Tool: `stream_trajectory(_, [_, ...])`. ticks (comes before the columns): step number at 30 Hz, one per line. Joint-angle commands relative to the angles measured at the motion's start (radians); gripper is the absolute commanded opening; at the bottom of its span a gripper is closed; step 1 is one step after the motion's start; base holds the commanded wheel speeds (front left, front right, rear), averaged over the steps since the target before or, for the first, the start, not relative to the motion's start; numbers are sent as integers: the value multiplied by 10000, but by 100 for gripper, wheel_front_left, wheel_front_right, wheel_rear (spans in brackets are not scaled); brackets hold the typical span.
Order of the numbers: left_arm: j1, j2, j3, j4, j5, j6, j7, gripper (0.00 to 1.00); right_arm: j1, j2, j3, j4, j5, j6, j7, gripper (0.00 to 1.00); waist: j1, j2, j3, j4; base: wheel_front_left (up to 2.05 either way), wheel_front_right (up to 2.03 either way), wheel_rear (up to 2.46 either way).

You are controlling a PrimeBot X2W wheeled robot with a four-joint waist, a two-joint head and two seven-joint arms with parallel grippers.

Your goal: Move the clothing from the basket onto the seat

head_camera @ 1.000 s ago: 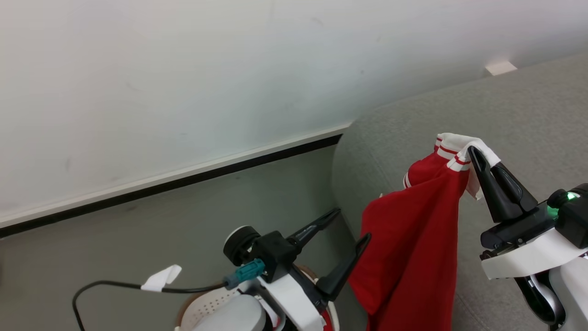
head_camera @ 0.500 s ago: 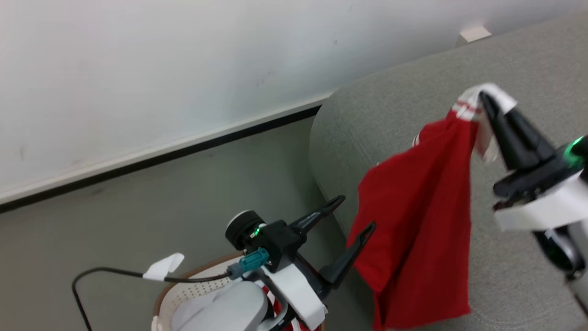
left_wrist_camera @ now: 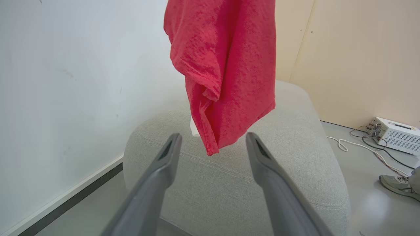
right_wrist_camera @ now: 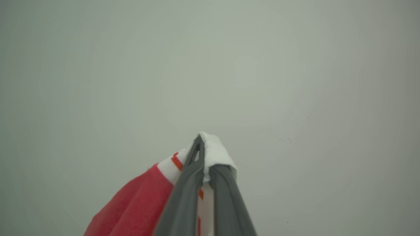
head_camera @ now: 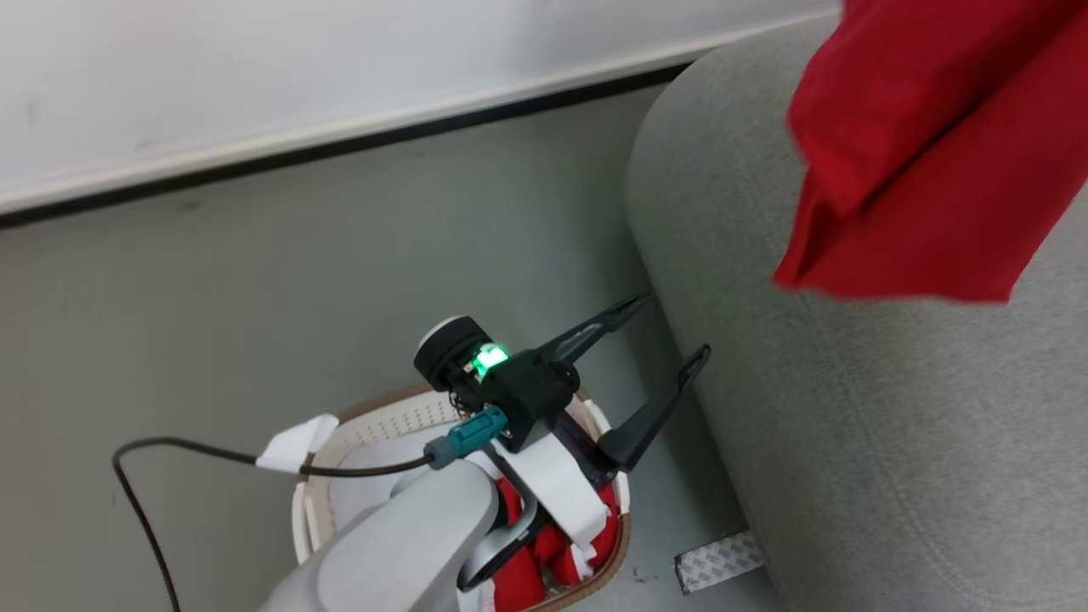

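At the lower left the basket (head_camera: 389,422) stands just beside the seat (head_camera: 850,442) with red clothing (head_camera: 557,548) in it; above it the left gripper (head_camera: 675,325) hovers, fingers wide apart, holding nothing. Further right a red garment (head_camera: 926,161) hangs above the seat; the right gripper (right_wrist_camera: 200,147) has its fingers clamped together on its white trim.
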Motion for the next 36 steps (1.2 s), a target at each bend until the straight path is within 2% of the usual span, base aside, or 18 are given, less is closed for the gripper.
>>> stream_trajectory(1, [-162, 63, 1, -39, 109, -27, -4, 100, -410, -268, -14, 298, 100, -22, 113, 0, -2, -1, 602, 426, 0, 0, 0])
stream_trajectory(6, [-445, 8, -64, -106, 174, -43, 2, 100, -1219, -1024, 174, 1573, 244, -22, 455, 0, -2, -1, 1293, 858, 0, 0, 0])
stream_trajectory(11, [-672, 64, -54, -179, 253, -31, 34, 100, -727, -1186, 665, 2962, 193, -22, 432, 0, -2, -1, 2003, 1176, 0, 0, 0])
stream_trajectory(16, [-940, 87, -58, -272, 318, -2, 72, 100, -382, -728, 881, 4410, 667, -22, 425, 0, -2, -1, 2689, 1436, 0, 0, 0])
stream_trajectory(23, [-1345, 90, -83, -275, 355, -14, 98, 100, -231, -312, 1676, 6127, 902, -22, 1176, 0, -2, -1, 3298, 1756, 0, 0, 0])
stream_trajectory(27, [-1474, 161, 27, -252, 326, 43, 62, 100, -247, -177, 2048, 6659, 1233, -22, 1819, 0, -2, -1, 3307, 1815, 0, 0, 0])
stream_trajectory(28, [-1485, 179, 53, -243, 308, 57, 49, 100, -285, -176, 2136, 6724, 1275, -22, 1897, 5, -2, -1, 3273, 1811, 0, 0, 0])
stream_trajectory(31, [-1418, 214, 115, -194, 233, 91, 16, 100, -356, -133, 2439, 6740, 1355, -22, 2029, 50, -2, -1, 3106, 1758, 0, 0, 0])
stream_trajectory(32, [-1379, 212, 127, -174, 211, 88, 10, 100, -381, -148, 2543, 6736, 1400, -22, 2054, 100, -2, -1, 3030, 1740, 0, 0, 0])
stream_trajectory(36, [-1138, 195, 137, -20, 132, 123, -24, 100, -244, -138, 3079, 6672, 1430, -22, 2228, 100, -2, -1, 2481, 1637, 0, 0, 0])
